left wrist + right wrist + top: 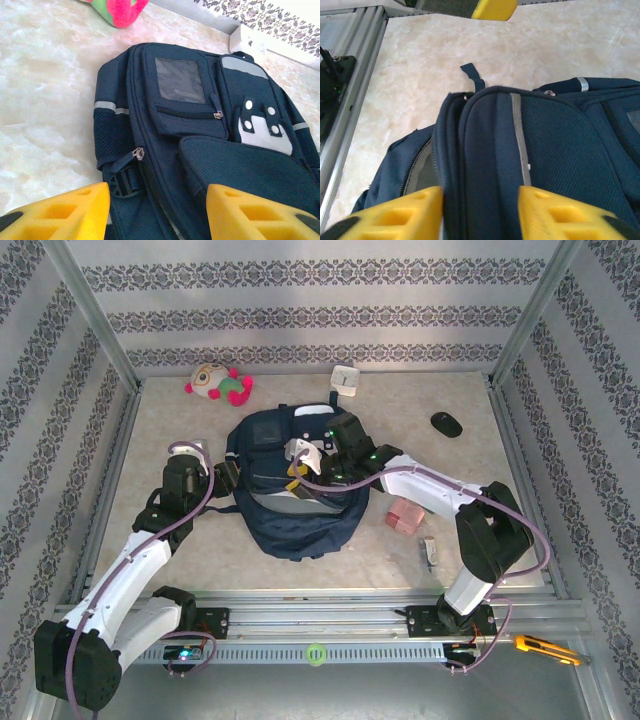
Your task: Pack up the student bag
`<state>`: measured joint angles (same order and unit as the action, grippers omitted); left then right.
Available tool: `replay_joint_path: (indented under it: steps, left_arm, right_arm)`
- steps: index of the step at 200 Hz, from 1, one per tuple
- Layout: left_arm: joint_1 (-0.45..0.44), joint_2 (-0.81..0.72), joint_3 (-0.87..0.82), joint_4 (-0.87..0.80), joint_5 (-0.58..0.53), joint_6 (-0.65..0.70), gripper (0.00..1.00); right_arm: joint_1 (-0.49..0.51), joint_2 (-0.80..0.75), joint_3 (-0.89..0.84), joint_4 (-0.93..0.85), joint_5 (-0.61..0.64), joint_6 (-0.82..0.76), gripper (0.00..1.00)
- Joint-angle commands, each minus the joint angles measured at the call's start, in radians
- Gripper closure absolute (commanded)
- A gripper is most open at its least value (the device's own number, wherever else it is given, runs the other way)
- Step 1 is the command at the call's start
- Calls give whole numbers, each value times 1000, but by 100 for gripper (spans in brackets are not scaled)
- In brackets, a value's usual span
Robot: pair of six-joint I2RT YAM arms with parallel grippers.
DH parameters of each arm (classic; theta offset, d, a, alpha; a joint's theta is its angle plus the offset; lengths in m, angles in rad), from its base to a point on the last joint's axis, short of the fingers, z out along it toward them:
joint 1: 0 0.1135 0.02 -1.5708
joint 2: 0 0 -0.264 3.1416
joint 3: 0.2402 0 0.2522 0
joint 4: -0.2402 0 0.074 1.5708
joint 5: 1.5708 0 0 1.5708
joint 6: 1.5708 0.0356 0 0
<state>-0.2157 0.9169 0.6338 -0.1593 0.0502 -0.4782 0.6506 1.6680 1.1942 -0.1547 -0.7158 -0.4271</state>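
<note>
Navy fabric, soft and slumping: the student bag [300,505] lies flat in the middle of the table [180,430], and I'd expect it to sag and slide rather than lift cleanly. My left gripper [157,197] sits at its side by the black buckle [120,182], jaws released. My right gripper [480,197] straddles a padded fold with jaws apart; whether it pinches I cannot tell. Best holds, I judge: that fold's edge, then the small zip pull [138,153].
</note>
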Motion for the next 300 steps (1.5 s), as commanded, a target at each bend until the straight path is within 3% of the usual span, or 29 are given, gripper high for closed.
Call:
replay_joint_path:
  steps: [1,48,92,139,159,184,201,221,223,226,230,300]
  left_arm:
    - [7,-21,-4,58,29,-19,47]
    - [6,-13,-12,87,70,-45,46]
    - [5,17,-36,144,138,-91,46]
    - [4,32,-36,154,141,-82,46]
    - [4,40,-40,159,139,-92,46]
    - [4,58,-44,168,145,-88,46]
    - [4,71,-42,170,148,-82,45]
    - [4,83,-33,166,154,-68,45]
    - [4,85,-32,164,153,-67,45]
    - [4,86,-31,162,151,-66,45]
    - [4,88,-30,160,149,-66,45]
    - [4,81,-24,139,133,-56,45]
  right_arm:
    - [0,-95,16,-27,26,187,50]
    - [-80,-248,-69,-144,191,438,47]
    - [-305,-372,-208,-267,285,605,46]
    - [-501,-401,-269,-485,485,613,37]
    - [-533,-398,-293,-538,560,604,28]
    - [-571,-362,-306,-518,651,545,26]
    - [-569,-331,-301,-484,614,401,23]
    - [-576,-286,-268,-458,607,350,20]
    - [-575,-282,-264,-456,605,345,17]
    - [-575,-274,-259,-451,605,338,5]
    - [-575,-264,-252,-442,603,329,2]
    - [-575,-64,-143,-384,557,79,4]
